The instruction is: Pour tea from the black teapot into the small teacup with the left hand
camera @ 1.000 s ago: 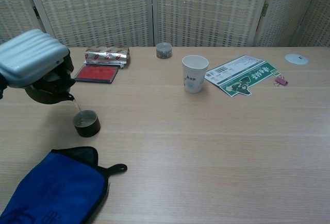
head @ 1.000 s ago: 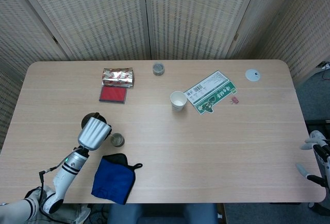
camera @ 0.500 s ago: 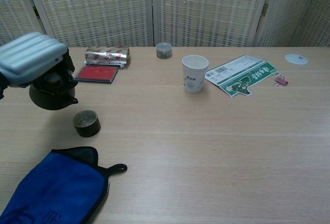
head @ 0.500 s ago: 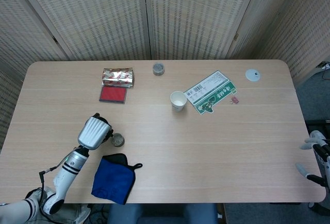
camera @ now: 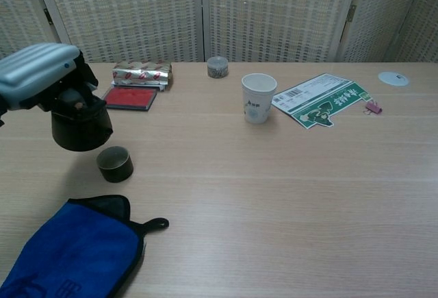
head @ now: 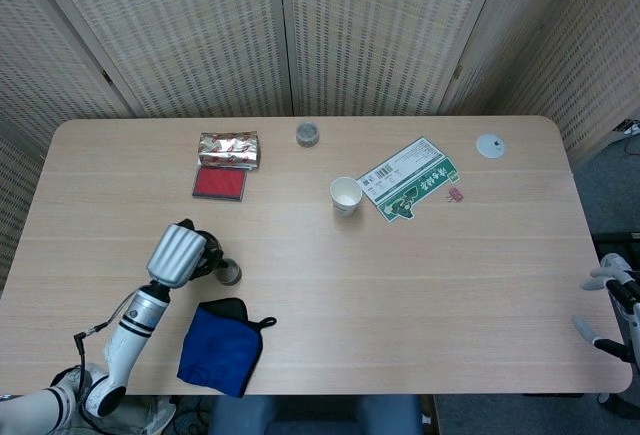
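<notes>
A second ago the black teapot (camera: 81,125) was tipped with a thin stream falling into the small teacup (camera: 115,164); now it sits level in the air, no stream shows, and its base hangs just above and at about 10 o'clock of the cup, not touching it. The cup itself has not moved on the table (camera: 274,188). The left hand (camera: 37,75) grips the teapot from above, its pale ribbed back covering the lid and handle, so how the fingers wrap the handle cannot be made out; in the head view the left hand (head: 177,255) hides nearly all of the pot, and the teacup (head: 230,273) peeks out at its 4 o'clock. The right hand (head: 612,300) shows only at the frame's right edge, off the table, cut by the border; whether it is spread or curled cannot be told, and it holds nothing visible. The blue cloth (camera: 72,250) lies at 6 o'clock of the cup, its lower part cut off in the chest view. Whether the cup holds tea is hard to read from its dark rim.
</notes>
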`<state>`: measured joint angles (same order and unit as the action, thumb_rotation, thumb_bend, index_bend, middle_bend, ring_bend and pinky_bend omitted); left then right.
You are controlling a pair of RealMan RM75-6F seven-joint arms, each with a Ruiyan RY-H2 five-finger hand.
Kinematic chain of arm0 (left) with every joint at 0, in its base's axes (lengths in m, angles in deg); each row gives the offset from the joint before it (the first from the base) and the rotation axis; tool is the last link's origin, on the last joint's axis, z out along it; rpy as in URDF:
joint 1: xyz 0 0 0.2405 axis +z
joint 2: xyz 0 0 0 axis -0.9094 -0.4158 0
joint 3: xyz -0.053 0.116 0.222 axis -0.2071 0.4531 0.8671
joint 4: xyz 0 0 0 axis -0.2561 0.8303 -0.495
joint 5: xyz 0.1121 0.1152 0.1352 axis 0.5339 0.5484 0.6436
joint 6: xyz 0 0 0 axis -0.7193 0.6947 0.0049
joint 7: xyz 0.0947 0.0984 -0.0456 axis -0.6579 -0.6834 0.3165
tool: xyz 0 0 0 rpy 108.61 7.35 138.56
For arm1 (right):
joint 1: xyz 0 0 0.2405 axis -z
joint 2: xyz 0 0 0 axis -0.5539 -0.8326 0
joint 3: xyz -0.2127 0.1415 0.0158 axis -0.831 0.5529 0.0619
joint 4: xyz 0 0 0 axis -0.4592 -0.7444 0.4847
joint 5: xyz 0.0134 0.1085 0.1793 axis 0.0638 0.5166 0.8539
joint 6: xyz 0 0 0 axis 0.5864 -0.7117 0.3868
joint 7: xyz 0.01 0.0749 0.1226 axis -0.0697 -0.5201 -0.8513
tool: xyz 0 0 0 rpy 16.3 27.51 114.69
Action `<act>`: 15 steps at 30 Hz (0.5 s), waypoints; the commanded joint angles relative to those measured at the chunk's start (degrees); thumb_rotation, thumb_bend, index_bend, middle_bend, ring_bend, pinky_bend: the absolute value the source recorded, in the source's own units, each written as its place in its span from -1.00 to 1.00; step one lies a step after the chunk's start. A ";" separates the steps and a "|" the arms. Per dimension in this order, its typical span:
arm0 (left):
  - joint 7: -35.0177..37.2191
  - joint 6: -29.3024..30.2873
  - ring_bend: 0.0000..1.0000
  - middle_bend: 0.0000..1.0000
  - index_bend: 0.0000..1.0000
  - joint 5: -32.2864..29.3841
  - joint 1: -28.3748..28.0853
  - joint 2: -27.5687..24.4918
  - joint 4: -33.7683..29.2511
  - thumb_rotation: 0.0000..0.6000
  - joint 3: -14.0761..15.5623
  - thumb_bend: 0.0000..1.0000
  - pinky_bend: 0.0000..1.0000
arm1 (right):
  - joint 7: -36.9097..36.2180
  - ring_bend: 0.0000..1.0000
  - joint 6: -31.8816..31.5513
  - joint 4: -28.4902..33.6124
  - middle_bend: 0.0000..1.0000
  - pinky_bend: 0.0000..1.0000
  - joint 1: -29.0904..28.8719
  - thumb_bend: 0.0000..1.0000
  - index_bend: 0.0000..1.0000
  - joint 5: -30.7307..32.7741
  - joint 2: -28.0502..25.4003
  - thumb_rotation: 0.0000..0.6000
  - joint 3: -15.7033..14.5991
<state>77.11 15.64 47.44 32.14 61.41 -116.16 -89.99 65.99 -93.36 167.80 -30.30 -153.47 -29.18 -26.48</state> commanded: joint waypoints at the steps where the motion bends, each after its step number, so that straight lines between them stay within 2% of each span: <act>1: 5.14 0.52 0.91 1.00 1.00 -0.28 0.34 0.34 0.08 1.00 -0.38 -0.19 0.07 | 0.01 -0.46 0.01 0.02 -0.35 -0.46 0.00 -0.71 -0.15 0.00 0.00 1.00 -0.01; 8: 12.51 -1.75 0.91 1.00 1.00 -3.86 0.85 -0.59 -3.12 0.90 -1.76 -0.19 0.07 | 0.18 -0.46 0.07 0.10 -0.35 -0.46 0.00 -0.71 -0.15 0.04 -0.01 1.00 -0.02; 15: 14.97 -4.40 0.90 1.00 1.00 -7.17 1.07 -2.34 -5.44 0.75 -2.99 -0.19 0.07 | 0.29 -0.46 0.28 0.20 -0.35 -0.46 -0.15 -0.71 -0.15 0.07 0.01 1.00 0.03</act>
<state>91.90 11.43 40.45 33.14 59.22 -121.45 -92.81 66.28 -93.07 168.00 -30.45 -153.40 -29.16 -26.44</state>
